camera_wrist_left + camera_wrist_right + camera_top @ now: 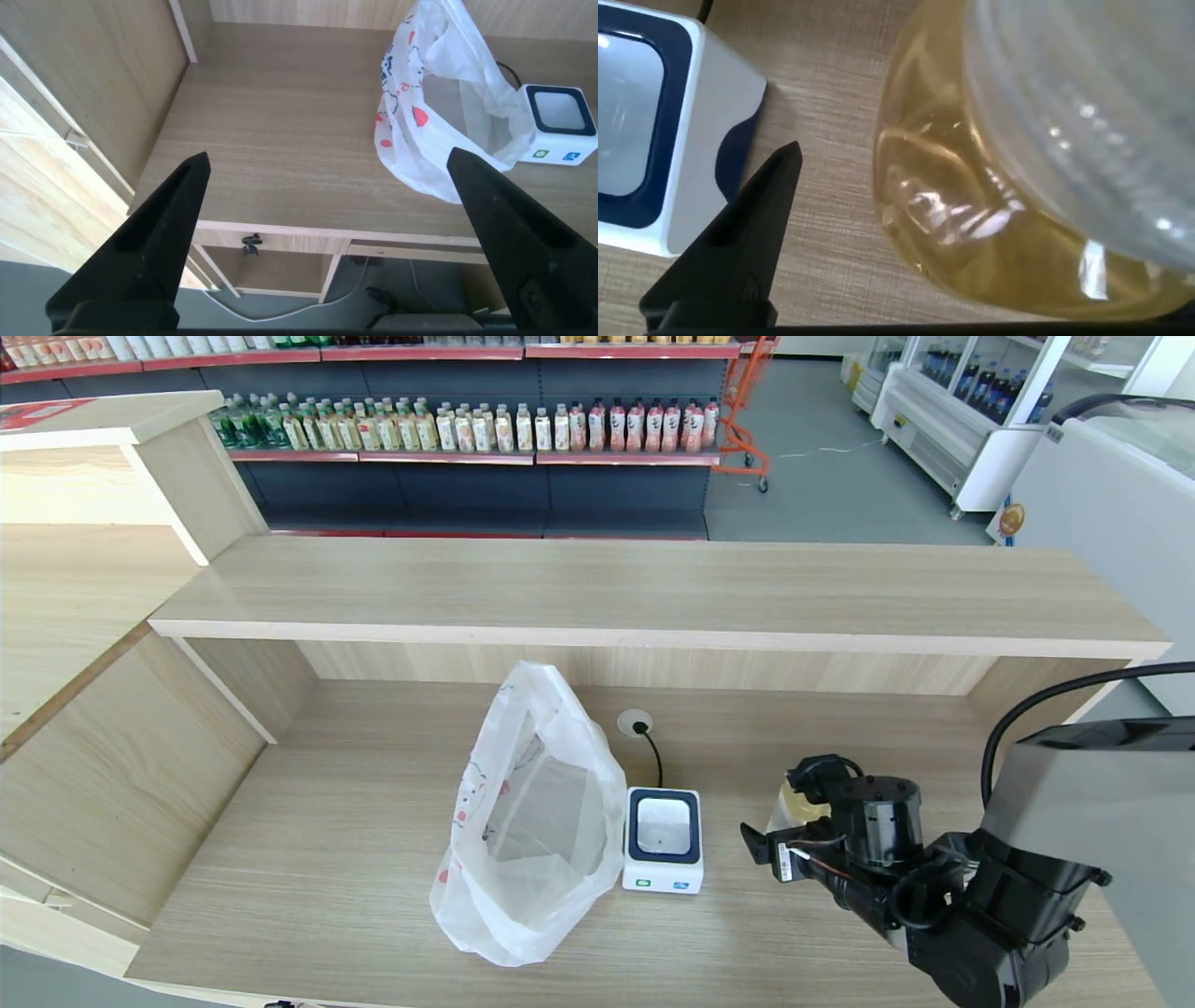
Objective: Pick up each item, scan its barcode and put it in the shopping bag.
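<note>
A clear bottle of yellowish drink [790, 805] stands on the lower counter, right of the white and blue barcode scanner [664, 840]. My right gripper [782, 833] is at the bottle, open. In the right wrist view the bottle [1018, 187] sits very close, with one black finger [738, 252] beside it and a gap between them; the other finger is hidden. The scanner [645, 140] lies just past that finger. A white plastic shopping bag [532, 821] stands open-mouthed left of the scanner. My left gripper [329, 163] hangs open over the counter's front edge, well short of the bag [420, 112].
The wooden lower counter [355, 859] is walled at the back and left by a raised ledge [653, 588]. A black cable runs from the scanner to a round socket [635, 721]. Store shelves with drinks stand behind.
</note>
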You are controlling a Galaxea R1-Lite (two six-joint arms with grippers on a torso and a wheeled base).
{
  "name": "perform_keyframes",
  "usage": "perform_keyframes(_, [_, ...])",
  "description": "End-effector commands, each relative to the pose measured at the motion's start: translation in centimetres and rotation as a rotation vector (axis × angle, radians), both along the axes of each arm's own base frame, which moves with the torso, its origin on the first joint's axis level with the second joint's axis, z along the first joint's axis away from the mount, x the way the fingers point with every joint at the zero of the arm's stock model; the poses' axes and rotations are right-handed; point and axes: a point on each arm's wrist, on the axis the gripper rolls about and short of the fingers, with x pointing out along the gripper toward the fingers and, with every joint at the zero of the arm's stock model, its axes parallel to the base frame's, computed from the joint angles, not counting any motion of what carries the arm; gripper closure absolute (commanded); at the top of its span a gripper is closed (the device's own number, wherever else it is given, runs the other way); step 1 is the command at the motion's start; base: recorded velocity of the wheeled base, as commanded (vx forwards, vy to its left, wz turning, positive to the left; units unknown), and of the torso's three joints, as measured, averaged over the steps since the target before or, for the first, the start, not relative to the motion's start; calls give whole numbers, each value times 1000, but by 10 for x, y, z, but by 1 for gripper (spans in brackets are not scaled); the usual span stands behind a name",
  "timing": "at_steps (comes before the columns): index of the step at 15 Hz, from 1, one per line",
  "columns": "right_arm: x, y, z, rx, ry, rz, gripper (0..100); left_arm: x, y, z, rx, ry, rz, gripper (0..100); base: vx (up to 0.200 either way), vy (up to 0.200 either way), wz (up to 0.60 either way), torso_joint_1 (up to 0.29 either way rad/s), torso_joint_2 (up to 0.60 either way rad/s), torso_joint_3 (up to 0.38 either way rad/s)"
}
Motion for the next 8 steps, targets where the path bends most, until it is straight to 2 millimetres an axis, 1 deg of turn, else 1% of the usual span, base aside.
perform_keyframes(1, [0,4,4,17,-26,10,0,0,0,0,-1,-1,0,0,0,0,0,0,0,0])
perform_keyframes(2, [0,4,5,27,-43,13,0,0,0,0,-1,-1,0,0,0,0,0,0,0,0])
perform_keyframes(3, [-1,2,5,26,-45,21,100,0,0,0,-1,-1,0,0,0,0,0,0,0,0])
perform_keyframes(8, [0,-7,1,-48,-33,39,100,0,0,0,-1,-1,0,0,0,0,0,0,0,0])
